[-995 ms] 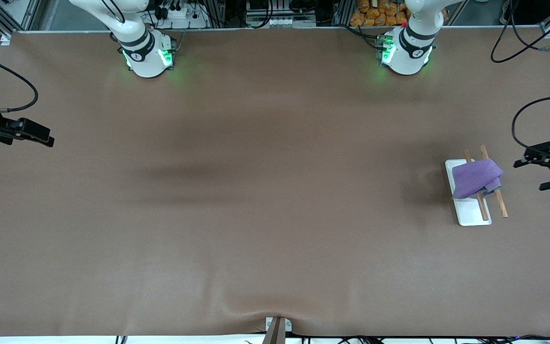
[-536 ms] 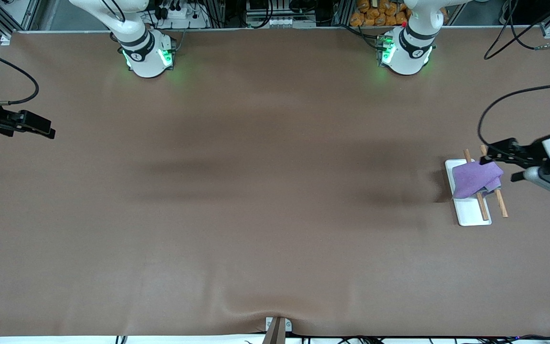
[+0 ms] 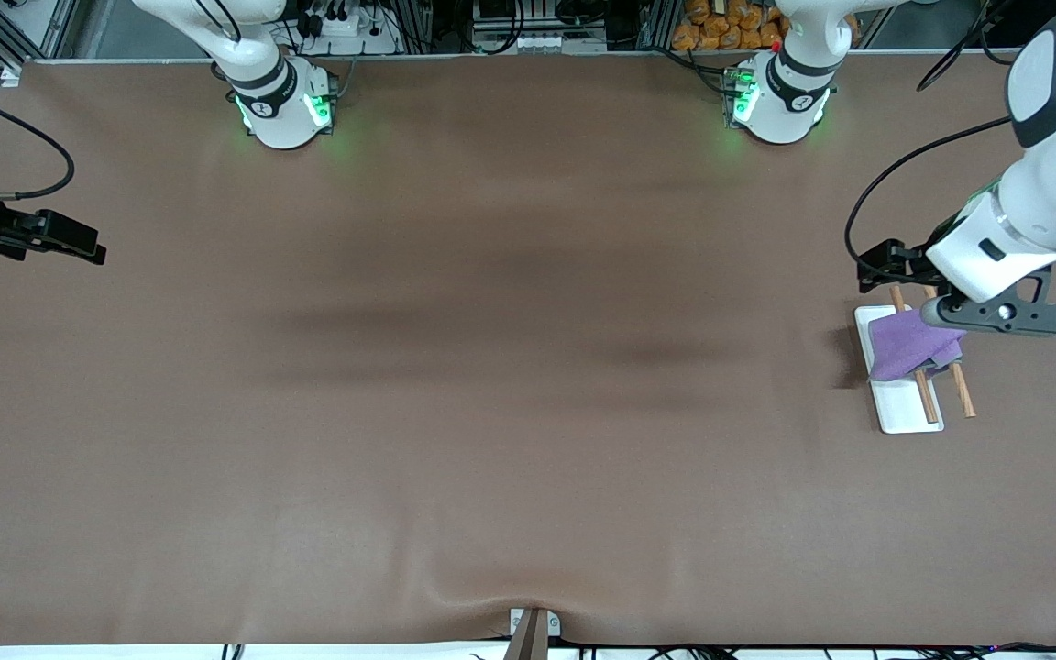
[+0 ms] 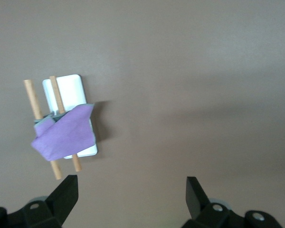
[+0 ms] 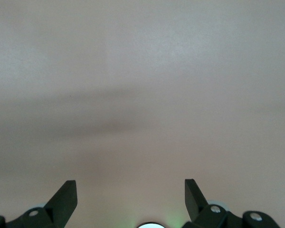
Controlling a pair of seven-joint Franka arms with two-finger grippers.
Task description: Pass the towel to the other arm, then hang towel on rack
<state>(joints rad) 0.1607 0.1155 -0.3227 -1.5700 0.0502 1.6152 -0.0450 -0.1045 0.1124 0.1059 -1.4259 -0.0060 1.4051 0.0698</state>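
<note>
Towel draped over rack; hanging looks done. Left hand above it, open, empty. Right hand waiting, open. Next: retreat.

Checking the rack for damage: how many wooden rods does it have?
2. Both rods lie parallel over the rack, crossing under the towel. No others show.

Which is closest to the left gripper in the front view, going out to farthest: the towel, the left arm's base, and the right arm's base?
From the left gripper, open above the rack:
1. The towel, draped over the rack's rods just under the gripper.
2. The left arm's base, toward the left arm's end of the table.
3. The right arm's base, toward the right arm's end of the table.
</note>
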